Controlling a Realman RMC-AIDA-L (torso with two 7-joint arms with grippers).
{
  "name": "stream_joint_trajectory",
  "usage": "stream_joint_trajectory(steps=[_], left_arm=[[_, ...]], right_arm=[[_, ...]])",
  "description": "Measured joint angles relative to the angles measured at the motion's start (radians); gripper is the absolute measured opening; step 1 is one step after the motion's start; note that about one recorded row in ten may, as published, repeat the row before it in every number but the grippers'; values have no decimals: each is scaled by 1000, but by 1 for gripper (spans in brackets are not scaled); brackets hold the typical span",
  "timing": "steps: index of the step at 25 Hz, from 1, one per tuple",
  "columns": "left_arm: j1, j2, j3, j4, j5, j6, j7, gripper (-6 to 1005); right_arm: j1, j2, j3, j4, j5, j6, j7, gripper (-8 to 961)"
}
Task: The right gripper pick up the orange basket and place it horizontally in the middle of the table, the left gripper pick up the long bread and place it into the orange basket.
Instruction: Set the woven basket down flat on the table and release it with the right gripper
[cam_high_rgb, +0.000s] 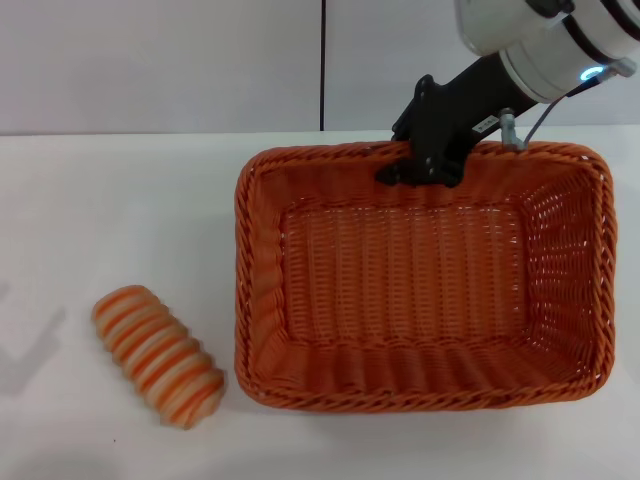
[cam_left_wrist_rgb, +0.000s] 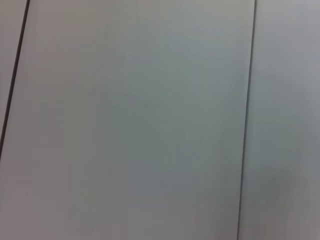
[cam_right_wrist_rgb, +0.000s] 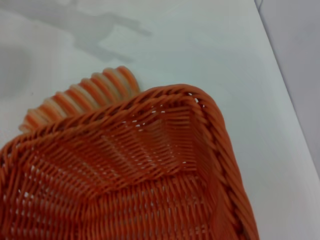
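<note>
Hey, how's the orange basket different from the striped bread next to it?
The orange basket is far bigger than the long bread. The basket is an open woven rectangle, the bread a solid ridged log. The basket lies square to the table edge, the bread diagonally. The right gripper is at the basket's far rim; nothing touches the bread. Both are orange.

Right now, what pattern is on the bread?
The bread has alternating orange and cream stripes across its ridges, clearest in the head view.

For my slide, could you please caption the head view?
Right tool at the far rim of the orange basket; long bread lies on the table beside it.
</note>
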Motion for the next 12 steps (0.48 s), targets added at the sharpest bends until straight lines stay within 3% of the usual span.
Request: stream_joint_trajectory(steps=[12], left_arm=[[-2, 1, 0, -27, 0, -30, 13, 830]], right_arm=[[-7, 5, -95, 32, 47, 122, -24, 231]])
